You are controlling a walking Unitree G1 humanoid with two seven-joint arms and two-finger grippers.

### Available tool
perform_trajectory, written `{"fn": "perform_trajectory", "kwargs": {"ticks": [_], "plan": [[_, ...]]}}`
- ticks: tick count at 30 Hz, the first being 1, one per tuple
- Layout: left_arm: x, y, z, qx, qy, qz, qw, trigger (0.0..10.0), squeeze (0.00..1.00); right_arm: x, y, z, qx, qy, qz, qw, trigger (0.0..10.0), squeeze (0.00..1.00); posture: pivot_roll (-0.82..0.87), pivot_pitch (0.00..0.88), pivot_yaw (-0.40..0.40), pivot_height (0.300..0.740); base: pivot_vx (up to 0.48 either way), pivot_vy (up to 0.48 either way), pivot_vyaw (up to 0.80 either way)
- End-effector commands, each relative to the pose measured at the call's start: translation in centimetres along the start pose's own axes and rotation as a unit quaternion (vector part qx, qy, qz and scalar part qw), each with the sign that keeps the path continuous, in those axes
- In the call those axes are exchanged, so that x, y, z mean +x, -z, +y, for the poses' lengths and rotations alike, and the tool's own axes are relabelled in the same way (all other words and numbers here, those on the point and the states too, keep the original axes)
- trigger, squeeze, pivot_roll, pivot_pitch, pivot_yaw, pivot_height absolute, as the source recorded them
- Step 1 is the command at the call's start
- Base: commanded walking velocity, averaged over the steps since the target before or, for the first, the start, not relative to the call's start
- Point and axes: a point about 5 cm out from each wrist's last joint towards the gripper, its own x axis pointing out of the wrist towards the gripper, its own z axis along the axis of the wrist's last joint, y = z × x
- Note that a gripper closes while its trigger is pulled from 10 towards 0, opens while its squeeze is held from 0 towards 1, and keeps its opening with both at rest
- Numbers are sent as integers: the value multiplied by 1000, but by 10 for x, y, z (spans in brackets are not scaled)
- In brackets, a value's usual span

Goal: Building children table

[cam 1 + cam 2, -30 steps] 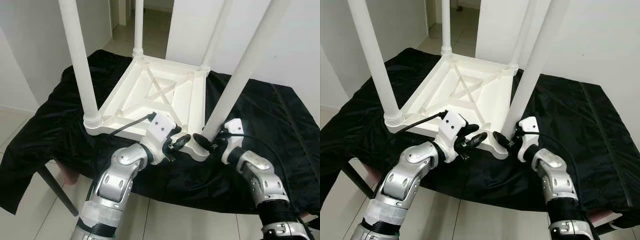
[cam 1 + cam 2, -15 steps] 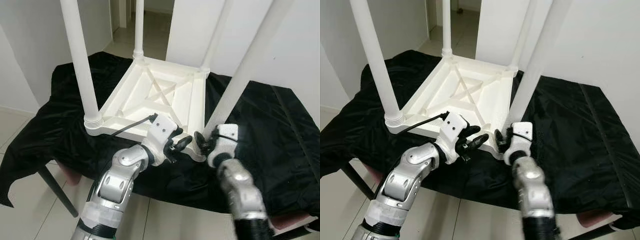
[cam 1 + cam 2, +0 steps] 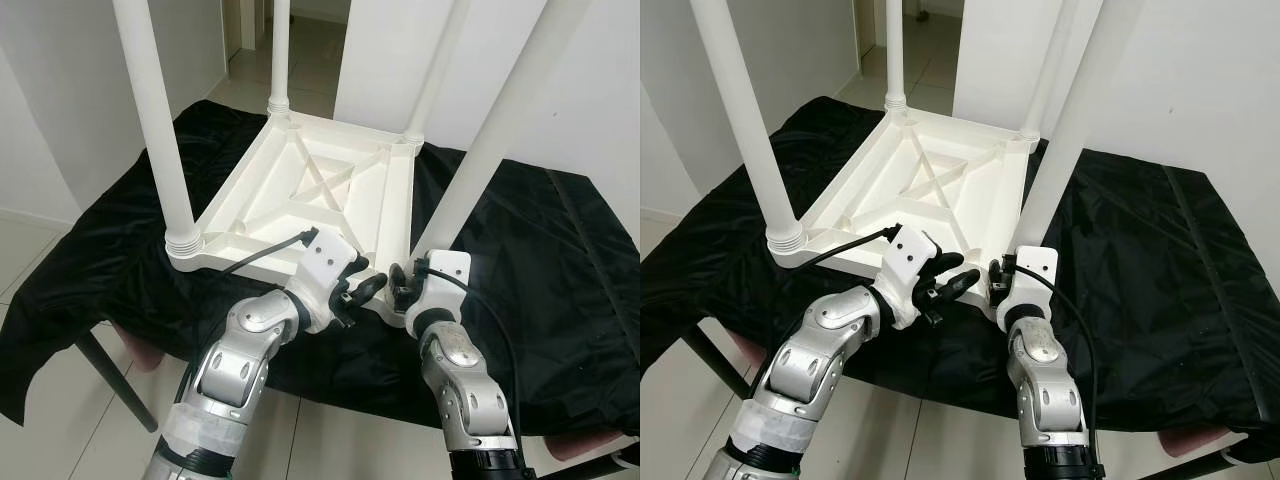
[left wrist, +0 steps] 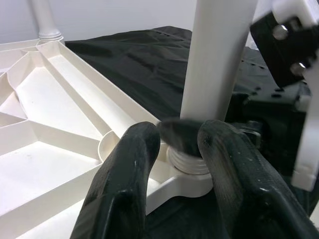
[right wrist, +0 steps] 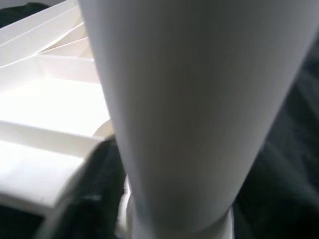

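A white children's table (image 3: 245,250) lies upside down on a black cloth, its legs pointing up. Its near right leg (image 3: 478,160) stands in the corner socket closest to me. My right gripper (image 3: 400,285) is at that leg's threaded base, reaching in from the near side, shut on it. In the right wrist view the leg (image 5: 189,99) is very close, with one dark finger (image 5: 89,199) against the collar. My left gripper (image 3: 358,290) hovers open just left of the same corner. Its fingers (image 4: 124,189) point at the leg base without touching it.
The black cloth (image 3: 560,260) drapes over a low support and hangs off its edges. Three other legs (image 3: 155,120) (image 3: 279,50) (image 3: 435,60) rise around the frame. Tiled floor (image 3: 40,300) lies to the left, and a dark strut (image 3: 115,385) slants under the cloth.
My right arm has swung from the right side of the leg round to its near side, keeping its gripper at the base. The left gripper has hardly moved.
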Motion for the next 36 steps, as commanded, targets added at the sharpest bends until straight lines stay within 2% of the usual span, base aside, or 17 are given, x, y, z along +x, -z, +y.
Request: {"fn": "perform_trajectory", "kwargs": {"ticks": [1,5,7,9,11,12,13,15,17,18,19,21,23,25,28,29,36], "plan": [[1,2,0,-1,-24,4,1000,10000,0,-2,0,-6,6,-10,-4,1000,10000,1000,-6,0,-94,740,0,0,0],[2,3,0,-2,-23,4,1000,10000,0,2,-4,-15,20,-39,-12,999,10000,1000,-12,0,-92,740,0,0,0],[3,2,0,1,-23,3,1000,10000,0,6,-5,-19,17,-81,-19,996,10000,1000,-12,0,-92,740,0,0,0],[3,2,0,1,-23,3,1000,10000,0,6,-5,-19,17,-81,-19,996,10000,1000,-12,0,-92,740,0,0,0],[2,1,2,0,-28,2,1000,10000,0,11,-5,-26,-17,-138,-23,990,10000,1000,-15,0,-87,740,0,0,0],[2,1,2,0,-28,2,1000,10000,0,11,-5,-26,-17,-138,-23,990,10000,1000,-15,0,-87,740,0,0,0],[2,1,4,1,-29,3,1000,10000,0,13,-5,-30,-33,-173,-17,984,10000,0,-11,0,-90,740,0,0,0],[1,1,5,1,-30,3,1000,10000,0,15,-4,-31,-47,-201,-12,978,10000,0,-11,0,-88,740,0,0,0],[0,2,8,7,-38,8,999,10000,0,16,-2,-33,-75,-252,-2,965,10000,0,-10,0,-87,740,0,0,0],[0,2,8,7,-38,8,999,10000,0,16,-2,-33,-75,-252,-2,965,10000,0,-10,0,-87,740,0,0,0],[-1,3,10,8,-42,9,999,10000,0,17,-1,-33,-90,-274,2,958,10000,0,-3,0,-88,740,0,0,0],[-1,3,10,8,-42,9,999,10000,0,17,-1,-33,-90,-274,2,958,10000,0,-3,0,-88,740,0,0,0],[-1,1,16,7,-52,12,999,10000,0,25,-2,-35,-123,-312,9,942,10000,0,2,0,-87,740,0,0,0],[-1,1,16,7,-52,12,999,10000,0,25,-2,-35,-123,-312,9,942,10000,0,2,0,-87,740,0,0,0],[-2,0,20,7,-61,15,998,10000,0,35,-3,-38,-144,-329,13,933,10000,0,6,6,-87,740,0,0,0],[-2,0,22,7,-65,16,998,10000,0,38,-3,-40,-144,-334,18,931,0,0,13,19,-93,740,0,0,0],[-8,1,24,6,-75,20,997,10000,0,37,4,-38,-142,-346,21,927,0,0,22,21,-94,740,0,0,0]]}}
